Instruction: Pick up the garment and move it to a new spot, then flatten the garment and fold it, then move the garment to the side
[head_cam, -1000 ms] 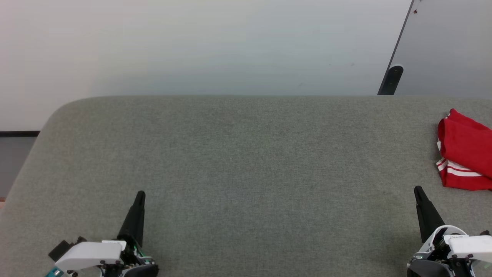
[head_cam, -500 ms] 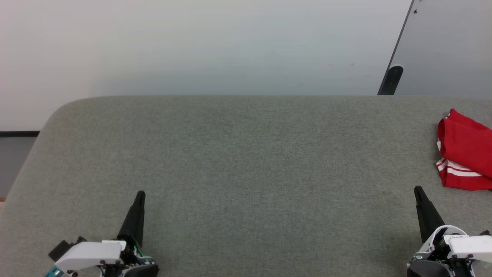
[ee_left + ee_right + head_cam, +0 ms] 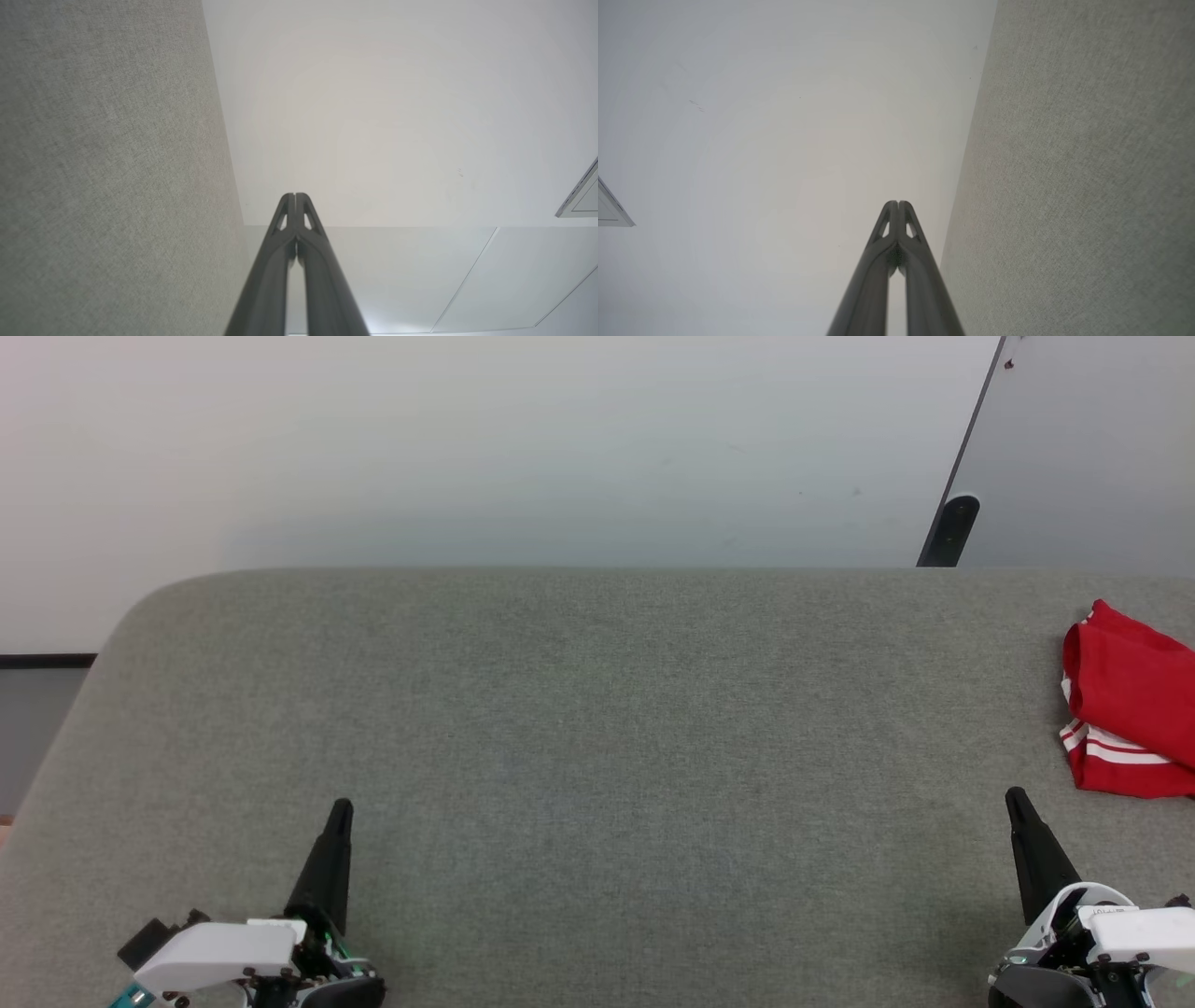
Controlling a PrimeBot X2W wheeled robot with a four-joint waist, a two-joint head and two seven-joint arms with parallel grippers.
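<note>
Head view: garment point(image 3: 1130, 705) lies at grey padded surface's point(image 3: 597, 709) right edge; left gripper point(image 3: 339, 817) and right gripper point(image 3: 1018, 805) sit clenched, empty.

No visible change.
The garment point(image 3: 1130, 709), left gripper point(image 3: 341, 810) and right gripper point(image 3: 1014, 799) lie exactly where they did a second ago.

This looks like a bare test room or lab rather than a lived-in home. A wide surface covered in grey woven fabric point(image 3: 597, 728), with 1 rounded corner at the far left, serves as the work area. Behind it rises a plain white wall point(image 3: 467, 448), with 1 dark skirting strip point(image 3: 47, 661) low at the left. At the far right stands 1 tilted grey panel point(image 3: 1092, 448) with a black fitting point(image 3: 952, 527) at its edge.
</note>
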